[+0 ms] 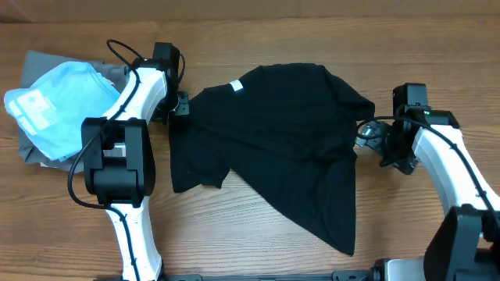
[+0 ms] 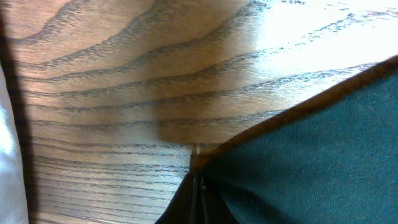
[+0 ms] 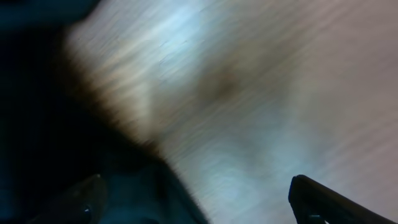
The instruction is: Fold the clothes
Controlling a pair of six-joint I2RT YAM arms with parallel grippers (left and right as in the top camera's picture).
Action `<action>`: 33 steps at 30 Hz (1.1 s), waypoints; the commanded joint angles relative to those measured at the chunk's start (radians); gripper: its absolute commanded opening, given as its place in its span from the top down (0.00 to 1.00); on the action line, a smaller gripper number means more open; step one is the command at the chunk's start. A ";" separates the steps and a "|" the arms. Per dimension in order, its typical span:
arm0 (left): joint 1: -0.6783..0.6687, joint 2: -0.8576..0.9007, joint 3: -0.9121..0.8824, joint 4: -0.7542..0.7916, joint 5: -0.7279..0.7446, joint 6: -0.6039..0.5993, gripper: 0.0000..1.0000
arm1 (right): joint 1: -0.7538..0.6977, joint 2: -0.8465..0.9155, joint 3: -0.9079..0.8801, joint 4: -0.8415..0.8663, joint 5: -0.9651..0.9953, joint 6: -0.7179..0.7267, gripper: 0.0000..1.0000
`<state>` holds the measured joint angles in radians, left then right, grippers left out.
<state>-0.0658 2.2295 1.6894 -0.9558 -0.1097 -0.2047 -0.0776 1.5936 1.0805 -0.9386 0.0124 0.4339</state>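
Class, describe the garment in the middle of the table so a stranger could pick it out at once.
On the wooden table, look at the middle. There lies a rumpled black T-shirt with a small white tag at its neck. The light blue garment and grey clothes piled at the left edge are paler and heaped together.

The T-shirt (image 1: pixel 281 133) lies spread mid-table (image 1: pixel 258 234). A heap of other garments (image 1: pixel 55 109) lies at the table's left end. The left gripper (image 1: pixel 180 105) sits at the shirt's left edge, the right gripper (image 1: pixel 375 140) at its right.
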 commanded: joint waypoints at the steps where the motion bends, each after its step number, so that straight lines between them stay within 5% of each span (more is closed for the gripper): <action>1: -0.008 0.016 0.003 -0.013 0.027 0.005 0.96 | 0.000 -0.003 -0.001 0.054 -0.217 -0.184 0.04; 8: -0.008 0.013 0.091 -0.103 0.059 0.040 0.96 | -0.002 -0.003 -0.002 0.089 -0.364 -0.295 0.08; 21: -0.013 0.013 0.424 -0.331 0.188 0.048 0.94 | 0.019 0.007 -0.002 0.251 -0.575 -0.304 0.40; 25: -0.019 0.013 0.449 -0.358 0.196 0.048 0.92 | 0.060 0.010 -0.002 0.258 -0.521 -0.401 0.40; 29: -0.020 0.013 0.449 -0.377 0.195 0.052 0.90 | 0.018 0.011 -0.002 0.203 -0.241 -0.195 0.22; 33: -0.019 0.013 0.449 -0.380 0.196 0.051 0.89 | -0.089 0.018 -0.002 0.119 -0.241 -0.077 0.25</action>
<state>-0.0811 2.2314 2.1162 -1.3327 0.0719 -0.1757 -0.0853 1.5982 1.0794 -0.7746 -0.3199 0.2241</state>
